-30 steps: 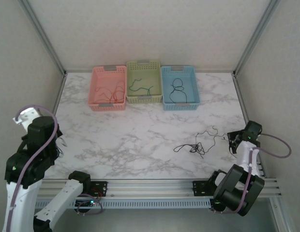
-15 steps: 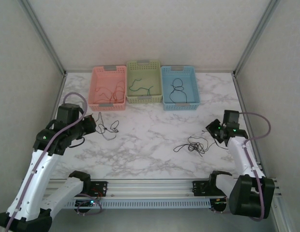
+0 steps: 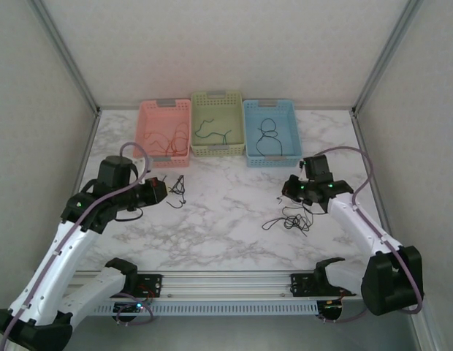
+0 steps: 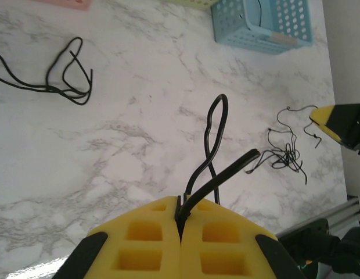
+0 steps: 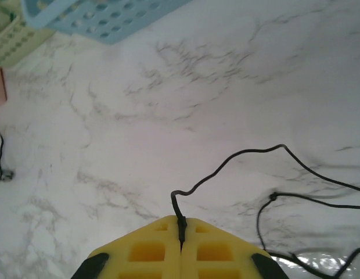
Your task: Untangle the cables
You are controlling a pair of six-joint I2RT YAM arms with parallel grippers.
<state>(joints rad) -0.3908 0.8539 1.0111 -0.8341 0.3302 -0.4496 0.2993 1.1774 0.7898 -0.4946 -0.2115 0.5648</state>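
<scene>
Cables pinched — left claw, right claw

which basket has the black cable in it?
The blue basket, rightmost: black cable inside. The pink basket holds red-orange cable, the green basket green cable.

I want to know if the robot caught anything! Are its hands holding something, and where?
Yes, both. The left gripper pinches a looped black cable near its free end. The right gripper pinches another thin black cable at its tip.

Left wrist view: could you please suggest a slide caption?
Left gripper shut on a black cable over the marble table, a tangled bundle lying beyond.
</scene>
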